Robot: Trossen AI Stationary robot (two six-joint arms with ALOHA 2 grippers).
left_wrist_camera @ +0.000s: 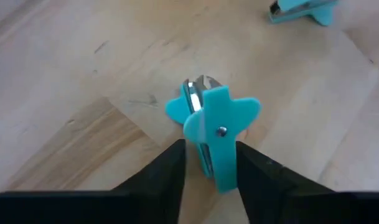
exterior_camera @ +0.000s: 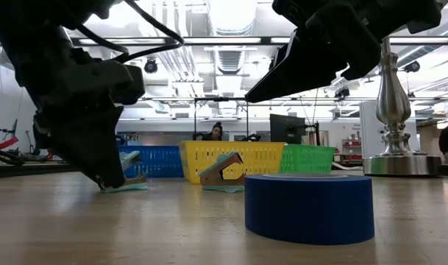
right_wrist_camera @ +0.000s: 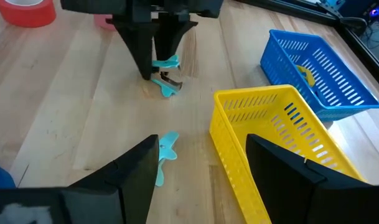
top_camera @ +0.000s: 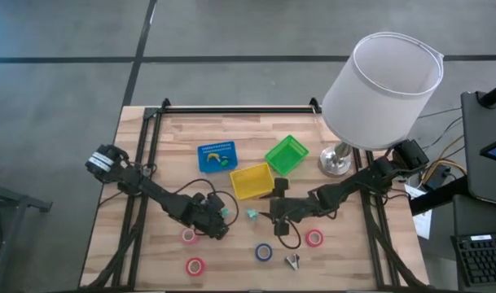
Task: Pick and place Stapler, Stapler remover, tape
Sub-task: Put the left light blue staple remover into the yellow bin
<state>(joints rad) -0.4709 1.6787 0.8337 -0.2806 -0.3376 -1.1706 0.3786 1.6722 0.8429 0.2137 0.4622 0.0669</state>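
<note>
A teal stapler remover (left_wrist_camera: pixel 215 121) lies on the wooden table (top_camera: pixel 150 244), and my left gripper (top_camera: pixel 218 218) comes down on it from above, its fingers against the remover's two sides. A second teal stapler remover (top_camera: pixel 252 215) lies just to its right, in front of my right gripper (top_camera: pixel 274 213), which hangs open above the table beside the yellow bin (top_camera: pixel 252 181). Three pink tape rolls (top_camera: pixel 189 236) (top_camera: pixel 195 266) (top_camera: pixel 314 238) and one blue tape roll (top_camera: pixel 264 252) lie flat near the front. I cannot pick out a stapler. My left gripper has the stapler remover's lower body (left_wrist_camera: pixel 208 163) between its two fingers, one finger (left_wrist_camera: pixel 173 171) on each flat side. The fingers slant steeply down from the table's left. The remover rests on the table, its metal claws (left_wrist_camera: pixel 195 84) pointing away from the fingers.
A blue bin (top_camera: pixel 217 156) with a small yellow-green thing in it, the yellow bin and a green bin (top_camera: pixel 287 155) stand behind the grippers. A lamp with a white shade (top_camera: pixel 384 88) stands at the far right. A small grey metal thing (top_camera: pixel 293 261) lies near the front edge.
</note>
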